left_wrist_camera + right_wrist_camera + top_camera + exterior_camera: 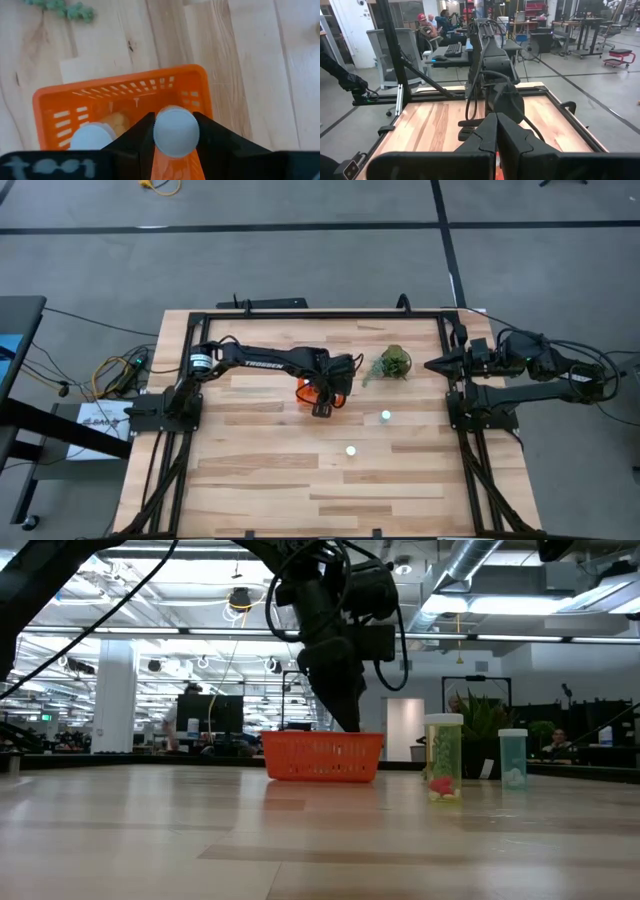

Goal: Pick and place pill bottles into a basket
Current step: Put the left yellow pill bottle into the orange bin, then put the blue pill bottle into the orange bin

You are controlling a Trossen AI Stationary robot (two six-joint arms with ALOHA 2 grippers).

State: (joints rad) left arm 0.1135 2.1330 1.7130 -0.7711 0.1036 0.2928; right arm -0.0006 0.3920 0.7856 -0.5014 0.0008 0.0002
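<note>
The orange basket (306,392) stands on the table near its middle, and it also shows in the low view (322,756). My left gripper (323,404) reaches down into it, shut on a pill bottle with a round white cap (175,131). Another white-capped bottle (92,138) lies inside the basket. Two pill bottles stand on the table to the basket's right: one (386,416) nearer the plant and one (351,450) nearer the front edge. My right gripper (430,365) is shut and empty at the table's right edge. My left gripper pinches the pill bottle between its two fingers (141,136), one on each side of the white cap (161,131). The fingers come from above, pointing down. The bottle is upright over the basket's inside; whether its bottom rests on the basket floor is hidden.
A small green plant (393,363) stands right of the basket, toward the far edge. In the low view the two standing bottles (443,757) (512,758) are to the right of the basket. Bare wood lies along the near half of the table (260,490).
</note>
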